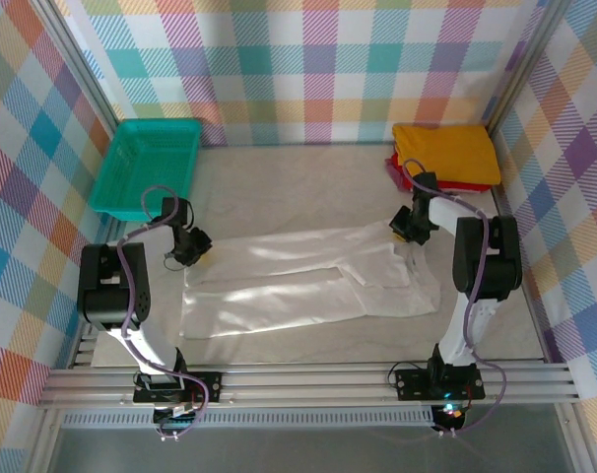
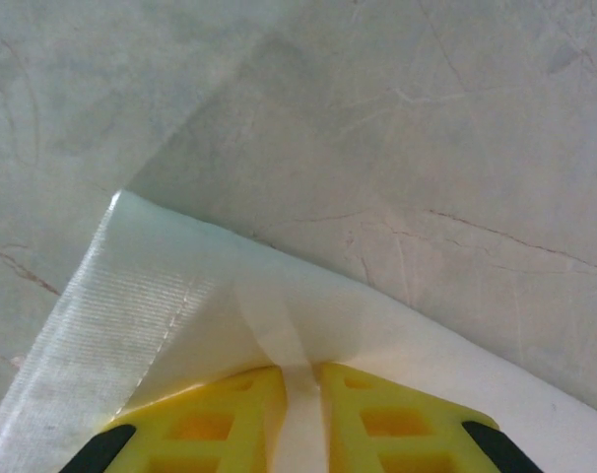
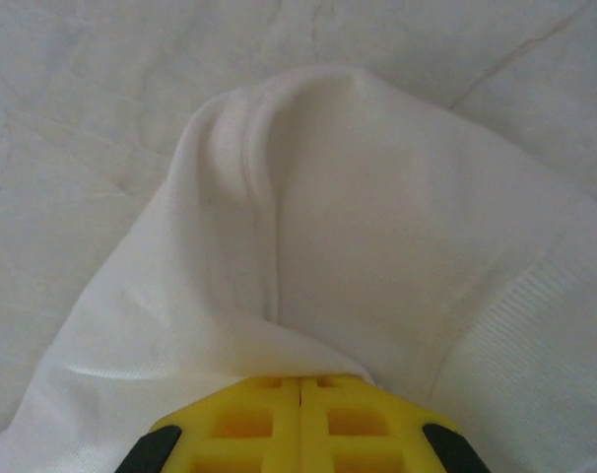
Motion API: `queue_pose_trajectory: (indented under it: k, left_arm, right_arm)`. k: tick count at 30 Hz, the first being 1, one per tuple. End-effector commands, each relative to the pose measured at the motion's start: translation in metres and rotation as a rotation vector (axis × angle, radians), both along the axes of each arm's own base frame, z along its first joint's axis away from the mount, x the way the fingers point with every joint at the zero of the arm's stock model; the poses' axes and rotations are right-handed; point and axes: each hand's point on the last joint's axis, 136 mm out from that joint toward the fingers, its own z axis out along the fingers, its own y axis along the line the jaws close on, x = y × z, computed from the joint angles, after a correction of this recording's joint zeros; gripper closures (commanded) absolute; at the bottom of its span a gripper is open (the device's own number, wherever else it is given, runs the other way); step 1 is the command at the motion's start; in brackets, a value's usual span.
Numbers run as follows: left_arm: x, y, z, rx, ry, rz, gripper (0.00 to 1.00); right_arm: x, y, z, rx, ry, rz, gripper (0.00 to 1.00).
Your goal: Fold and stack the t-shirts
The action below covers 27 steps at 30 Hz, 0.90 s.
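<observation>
The white trousers lie spread and wrinkled across the middle of the table. At their far left corner my left gripper (image 1: 188, 246) is part open at the hem, and a strip of white cloth (image 2: 300, 335) runs between the yellow fingers (image 2: 230, 414). My right gripper (image 1: 409, 229) is at the trousers' far right end. Its yellow fingers (image 3: 259, 419) are pressed together, with the white cloth (image 3: 377, 227) rising in a ridge from their tips. The mustard-yellow t-shirt (image 1: 446, 153) lies folded on the red one (image 1: 395, 168) in the far right corner.
A teal mesh basket (image 1: 146, 168) stands at the far left. Checked walls close in the back and both sides. Bare marbled tabletop (image 1: 298, 192) lies between the basket and the folded stack.
</observation>
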Motion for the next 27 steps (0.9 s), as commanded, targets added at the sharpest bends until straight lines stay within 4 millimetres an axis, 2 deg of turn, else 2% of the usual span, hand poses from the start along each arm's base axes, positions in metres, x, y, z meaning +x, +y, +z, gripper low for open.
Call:
queue_pose_trajectory:
  k: [1, 4, 7, 14, 17, 19, 23, 25, 27]
  left_arm:
    - [-0.047, 0.012, -0.030, 0.020, 0.168, 0.035, 0.79]
    - [-0.056, 0.009, -0.026, 0.009, 0.169, 0.030, 0.79]
    - [-0.068, 0.006, -0.018, -0.006, 0.167, 0.025, 0.78]
    - [-0.094, 0.003, 0.005, -0.016, 0.149, 0.041, 0.78]
    - [-0.110, 0.002, 0.012, -0.020, 0.139, 0.062, 0.78]
    - [-0.123, -0.001, 0.016, -0.032, 0.138, 0.071, 0.79]
    - [-0.149, -0.019, 0.008, -0.102, 0.134, 0.082, 0.79]
    - [-0.159, -0.022, 0.007, -0.100, 0.155, 0.069, 0.79]
    - [-0.158, -0.023, 0.016, -0.095, 0.138, 0.051, 0.79]
  right_arm:
    - [0.007, 0.019, -0.015, 0.010, 0.021, 0.069, 0.97]
    - [0.021, 0.049, -0.011, 0.036, 0.003, 0.124, 0.96]
    - [0.049, 0.076, -0.005, 0.043, -0.022, 0.159, 0.96]
    - [0.146, 0.162, 0.014, 0.169, -0.167, 0.242, 0.96]
    - [0.181, 0.194, 0.034, 0.235, -0.250, 0.271, 0.96]
    - [0.197, 0.206, 0.052, 0.256, -0.301, 0.285, 0.94]
    - [0.209, 0.213, 0.114, 0.286, -0.437, 0.320, 0.88]
    - [0.201, 0.210, 0.145, 0.278, -0.470, 0.341, 0.84]
    - [0.183, 0.201, 0.171, 0.245, -0.469, 0.359, 0.82]
